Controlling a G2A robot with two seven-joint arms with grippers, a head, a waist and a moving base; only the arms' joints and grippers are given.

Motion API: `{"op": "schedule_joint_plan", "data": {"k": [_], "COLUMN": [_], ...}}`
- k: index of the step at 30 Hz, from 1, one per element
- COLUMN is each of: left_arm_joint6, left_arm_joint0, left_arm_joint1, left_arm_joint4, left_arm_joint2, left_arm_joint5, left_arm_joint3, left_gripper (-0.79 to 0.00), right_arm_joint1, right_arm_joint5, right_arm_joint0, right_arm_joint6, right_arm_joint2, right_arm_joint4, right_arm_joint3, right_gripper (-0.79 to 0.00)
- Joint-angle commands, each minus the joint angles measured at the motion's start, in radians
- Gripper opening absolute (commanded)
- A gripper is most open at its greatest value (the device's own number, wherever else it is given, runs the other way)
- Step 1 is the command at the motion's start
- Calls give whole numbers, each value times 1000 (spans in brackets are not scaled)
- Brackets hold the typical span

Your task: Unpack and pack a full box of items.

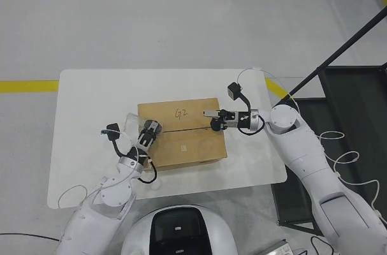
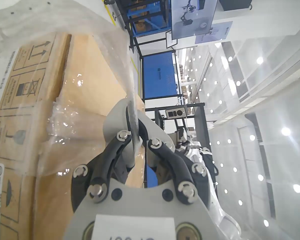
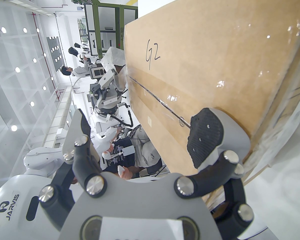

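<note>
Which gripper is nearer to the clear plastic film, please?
Left. The left gripper pinches the clear plastic film at one box end; the right gripper sits open at the opposite end.

Bright, even overhead light, fisheye edges

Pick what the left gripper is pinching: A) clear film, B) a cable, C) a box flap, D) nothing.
A: the left gripper is shut on a strip of clear film that drapes over the end of the box.
</note>
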Motion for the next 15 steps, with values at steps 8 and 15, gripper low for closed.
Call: {"op": "schedule_joint_plan", "data": {"k": [8, 15], "left_arm_joint6": [-13, -17], "left_arm_joint0": [-42, -53], "left_arm_joint1": [-17, -28], "left_arm_joint4": [92, 132], "left_arm_joint2": [53, 72], "left_arm_joint5": [74, 101], "left_arm_joint3": [22, 37], "left_gripper": [-785, -785], "right_arm_joint1": [0, 0], "right_arm_joint5": [0, 0], "right_arm_joint0": [0, 0], "right_arm_joint6": [0, 0], "right_arm_joint2": [0, 0], "right_arm_joint4": [0, 0], "right_arm_joint3": [0, 0], "right_gripper": [0, 0]}}
